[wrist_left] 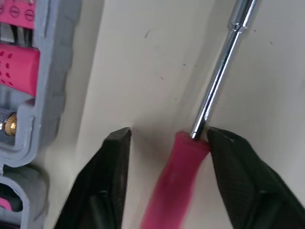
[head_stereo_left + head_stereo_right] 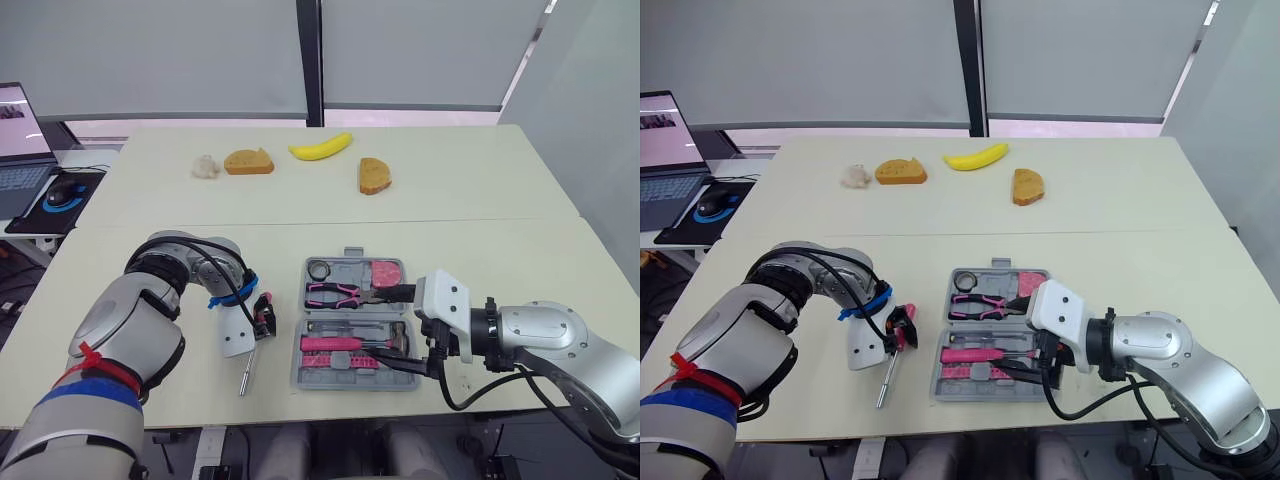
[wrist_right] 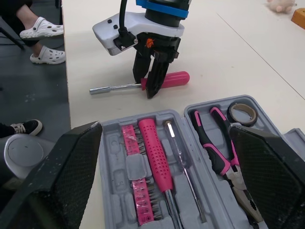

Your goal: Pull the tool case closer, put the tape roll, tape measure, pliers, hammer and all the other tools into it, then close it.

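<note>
**Left gripper (image 1: 167,138) open astride the screwdriver (image 1: 176,171), left of the tool case (image 2: 298,365)**

Left gripper jaws stand apart with the pink handle between them, at the end where the chrome shaft enters. One finger (image 1: 233,171) lies against or just beside the handle; the other (image 1: 107,181) is clearly apart from it, so nothing is clamped yet. The screwdriver lies flat on the table (image 2: 450,190), near the front edge and just left of the case, handle on the far side and shaft pointing toward the near edge.

Handling, by judgement: a light, rigid tool with no fragile parts. The handle is round, smooth plastic, so it may roll or twist under an off-centre squeeze. The thin polished shaft looks slippery and gives the pads little to bear on. The better hold is across the thick middle of the handle, not at its tapering junction with the shaft.

Appearance: a translucent pink-red handle with a bright, slender steel shaft that widens into a socket-like tip.

The grey case lies open, its moulded recesses holding the pliers (image 2: 335,292), the tape roll (image 2: 318,268), a pink-handled hammer (image 2: 335,343) and a row of bits. The right gripper (image 3: 164,129) hovers at the case's near right side, jaws wide apart and empty.
</note>
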You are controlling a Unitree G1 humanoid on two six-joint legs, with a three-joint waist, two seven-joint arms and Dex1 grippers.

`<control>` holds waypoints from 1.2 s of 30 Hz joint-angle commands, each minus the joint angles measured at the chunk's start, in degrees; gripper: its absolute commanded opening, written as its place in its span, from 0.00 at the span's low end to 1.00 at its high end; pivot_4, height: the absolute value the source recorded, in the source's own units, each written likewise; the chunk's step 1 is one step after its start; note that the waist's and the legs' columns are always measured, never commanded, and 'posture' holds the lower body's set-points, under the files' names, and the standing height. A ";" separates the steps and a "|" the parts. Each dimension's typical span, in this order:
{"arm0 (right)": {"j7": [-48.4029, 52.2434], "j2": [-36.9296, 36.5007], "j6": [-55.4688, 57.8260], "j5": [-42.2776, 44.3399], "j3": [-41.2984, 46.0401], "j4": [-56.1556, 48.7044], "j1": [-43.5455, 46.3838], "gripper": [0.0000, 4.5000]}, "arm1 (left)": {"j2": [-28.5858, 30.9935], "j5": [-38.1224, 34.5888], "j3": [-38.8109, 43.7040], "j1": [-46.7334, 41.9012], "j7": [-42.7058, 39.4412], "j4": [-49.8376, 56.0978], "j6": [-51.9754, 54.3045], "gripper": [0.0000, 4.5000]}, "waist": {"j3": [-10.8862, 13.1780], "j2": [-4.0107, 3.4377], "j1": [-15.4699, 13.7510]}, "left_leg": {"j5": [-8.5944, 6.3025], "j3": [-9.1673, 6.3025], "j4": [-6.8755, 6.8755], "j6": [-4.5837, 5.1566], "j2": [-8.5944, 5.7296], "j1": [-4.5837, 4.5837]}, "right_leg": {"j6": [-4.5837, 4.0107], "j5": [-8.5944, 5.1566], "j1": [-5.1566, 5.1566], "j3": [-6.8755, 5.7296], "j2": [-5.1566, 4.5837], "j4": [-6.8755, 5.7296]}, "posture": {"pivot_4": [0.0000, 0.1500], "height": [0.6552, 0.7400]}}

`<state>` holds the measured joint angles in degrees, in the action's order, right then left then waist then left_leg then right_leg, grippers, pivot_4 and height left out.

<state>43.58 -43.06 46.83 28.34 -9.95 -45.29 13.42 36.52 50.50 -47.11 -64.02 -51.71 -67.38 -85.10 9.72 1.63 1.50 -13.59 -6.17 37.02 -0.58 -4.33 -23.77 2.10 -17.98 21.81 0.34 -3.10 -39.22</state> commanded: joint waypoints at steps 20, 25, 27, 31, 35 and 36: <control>0.42 1.76 -3.01 -0.37 -1.83 1.59 2.73 1.00 | 13.84 -6.14 -12.00 -5.24 18.30 0.04 -7.40 0.12 | 0.10 0.23 0.18 | 0.03 0.09 0.10 0.00 -0.01 -0.08 | 0.06 0.03 0.28 0.04 -0.02 -0.39 | 1.00 1.00; 0.14 1.97 -3.47 -0.99 -3.03 2.18 3.07 1.00 | 14.56 -11.29 -8.67 -3.44 15.71 -3.56 -6.43 0.12 | 0.09 0.24 0.30 | 0.03 0.12 0.16 0.00 -0.01 -0.07 | 0.05 0.03 0.31 0.04 -0.02 -0.51 | 1.00 1.00; -0.05 2.05 -3.52 -1.25 -3.53 2.26 3.18 1.00 | 15.94 -13.53 -7.83 -1.68 14.87 -2.42 -6.74 0.12 | 0.09 0.24 0.33 | 0.03 0.13 0.16 0.00 -0.01 -0.07 | 0.06 0.03 0.37 0.06 -0.02 -0.61 | 1.00 1.00; -0.27 2.07 -3.75 -2.35 -5.10 2.21 3.32 1.00 | 20.81 -18.77 -5.72 4.14 12.76 3.17 -5.33 0.12 | 0.09 0.24 1.11 | 0.03 0.16 0.15 0.00 0.02 -0.05 | 0.05 0.03 0.47 0.15 -0.04 -0.72 | 1.00 1.00; -0.46 2.53 -3.61 -3.11 -5.88 2.61 3.94 1.00 | 24.88 -33.11 -4.34 10.23 4.36 10.12 3.84 0.12 | 0.09 0.24 1.15 | 0.05 0.09 0.16 -0.03 0.03 -0.06 | 0.05 0.03 0.47 0.23 -0.04 -0.74 | 1.00 1.00; -0.44 2.59 -3.59 -3.18 -5.96 2.71 4.00 1.00 | 26.28 -37.80 -3.73 12.30 0.95 13.62 7.86 0.12 | 0.09 0.24 1.22 | 0.04 0.09 0.16 -0.03 0.03 -0.06 | 0.04 0.03 0.47 0.24 -0.05 -0.74 | 1.00 1.00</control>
<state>43.40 -40.62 44.13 25.65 -16.10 -41.76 16.78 60.60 20.70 -52.79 -52.95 -46.16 -58.30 -82.21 9.81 1.87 2.72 -13.55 -6.08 37.18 -0.61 -4.30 -23.84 2.14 -17.95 22.28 0.59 -3.14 -39.96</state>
